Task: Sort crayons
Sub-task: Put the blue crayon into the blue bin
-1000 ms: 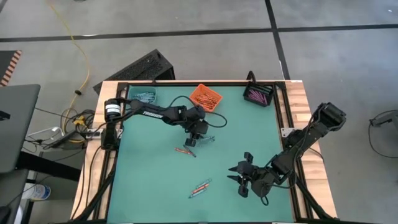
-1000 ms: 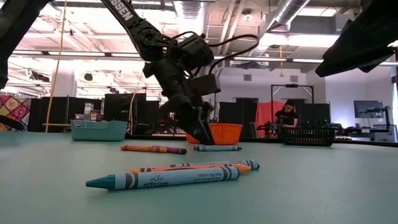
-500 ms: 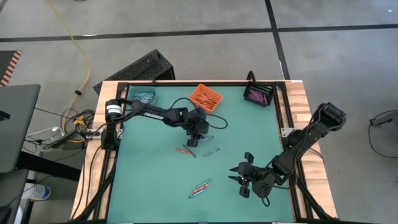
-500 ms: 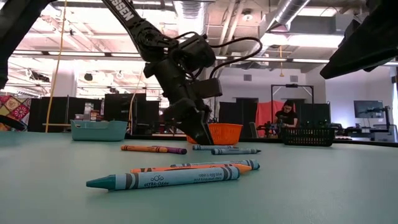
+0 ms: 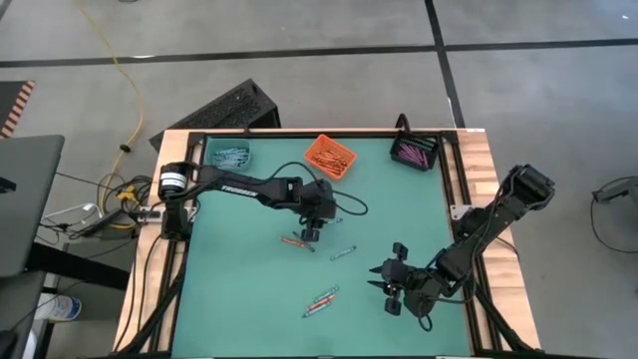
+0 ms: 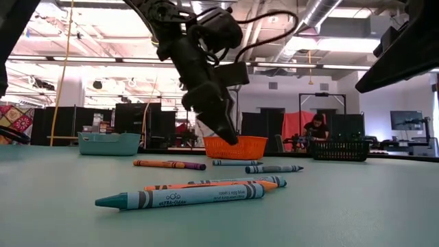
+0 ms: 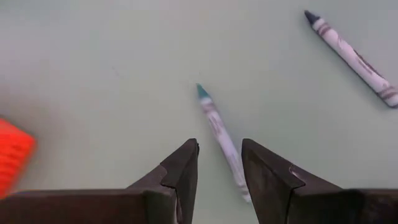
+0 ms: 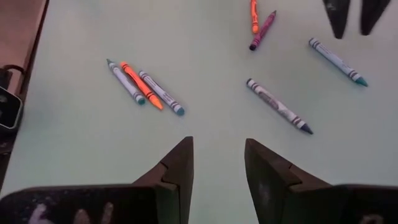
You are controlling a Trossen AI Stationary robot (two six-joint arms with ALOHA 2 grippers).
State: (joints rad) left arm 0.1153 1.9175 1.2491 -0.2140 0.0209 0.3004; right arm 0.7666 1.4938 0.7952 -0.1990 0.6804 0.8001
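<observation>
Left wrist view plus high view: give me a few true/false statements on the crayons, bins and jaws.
1. The left gripper holds a crayon. False: its jaws are open and empty above a teal-tipped crayon lying on the table.
2. Three crayons lie side by side near the table's front. True.
3. The orange bin is empty. False: it holds orange crayons.
4. The right gripper is away from the loose crayons, its jaws open and empty. True.
5. The black bin sits at the table's back right corner. True.
</observation>
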